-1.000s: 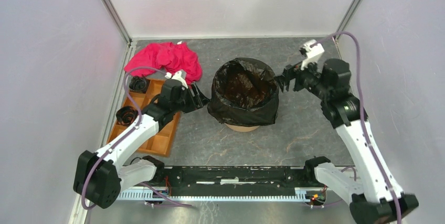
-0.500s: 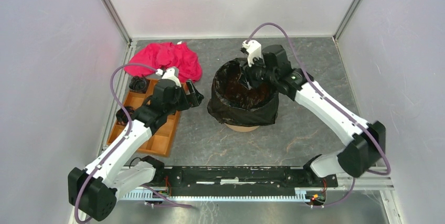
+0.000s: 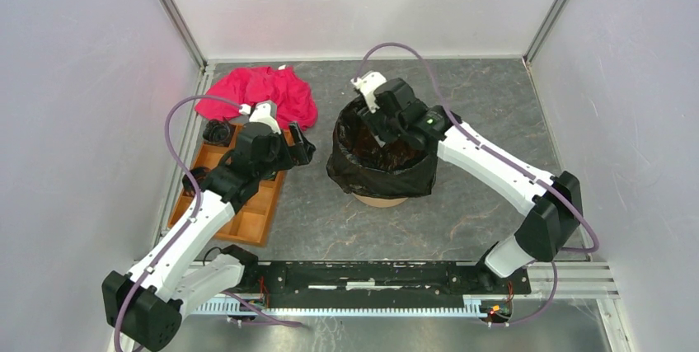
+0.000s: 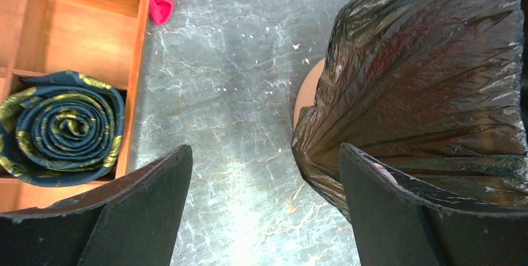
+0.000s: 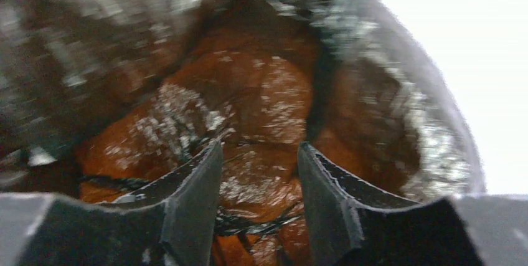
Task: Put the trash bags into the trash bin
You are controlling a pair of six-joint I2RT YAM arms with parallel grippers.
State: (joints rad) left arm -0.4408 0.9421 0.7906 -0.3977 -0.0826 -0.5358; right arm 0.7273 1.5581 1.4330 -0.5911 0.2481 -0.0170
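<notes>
The black glossy trash bag (image 3: pixel 381 172) lines the orange trash bin (image 3: pixel 381 200) at the table's middle, its edge folded down over the rim and sides. It also fills the right of the left wrist view (image 4: pixel 429 91), with a bit of bin wall (image 4: pixel 305 95) showing. My left gripper (image 3: pixel 305 147) is open and empty, raised to the left of the bin, apart from it. My right gripper (image 3: pixel 381 131) reaches down into the bin's mouth from the back; its jaws are partly open with nothing between them, above the bag lining (image 5: pixel 261 101).
A flat orange-brown tray (image 3: pixel 255 218) with compartments lies at the left, holding dark coiled rolls (image 3: pixel 217 131), one seen close in the left wrist view (image 4: pixel 62 129). A red cloth (image 3: pixel 264 92) lies behind it. Grey walls enclose the table on three sides.
My right arm swung from the right of the bin over its back rim and down into the mouth. My left gripper drew back a little to the left, away from the bin.
</notes>
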